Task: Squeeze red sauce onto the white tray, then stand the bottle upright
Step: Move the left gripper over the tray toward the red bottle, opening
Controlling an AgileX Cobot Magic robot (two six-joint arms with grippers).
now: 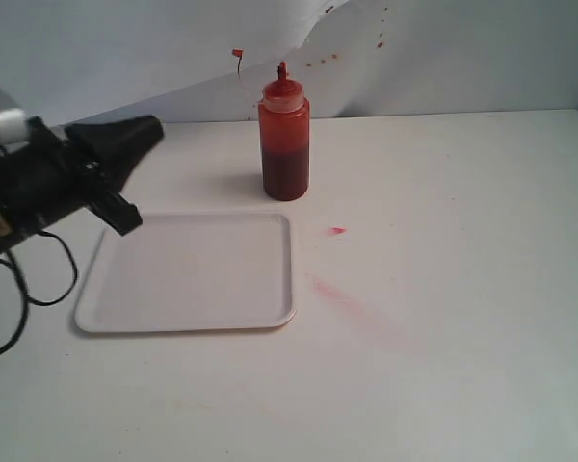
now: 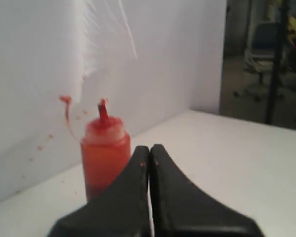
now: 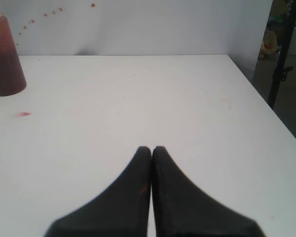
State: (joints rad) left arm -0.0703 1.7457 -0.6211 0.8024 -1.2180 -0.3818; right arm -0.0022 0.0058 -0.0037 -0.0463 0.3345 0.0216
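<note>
The bottle (image 1: 284, 142) stands upright on the table behind the white tray (image 1: 193, 274), its red-tipped nozzle pointing straight up. The tray's surface looks bare; no red sauce blob shows on it. My left gripper (image 1: 146, 130) is shut, held above the table left of the bottle and over the tray's far left corner. In the left wrist view the bottle (image 2: 104, 158) stands just beyond the shut left gripper (image 2: 149, 147). My right gripper (image 3: 151, 148) is shut and empty over bare table, with the bottle (image 3: 5, 59) far off; it is out of the exterior view.
A faint pinkish-red smear (image 1: 352, 303) and a small red spot (image 1: 337, 231) mark the table right of the tray. Red specks dot the white back wall (image 1: 332, 60). A black cable (image 1: 39, 279) loops beside the tray's left edge. The table's edge (image 3: 266, 106) drops off beside the right gripper.
</note>
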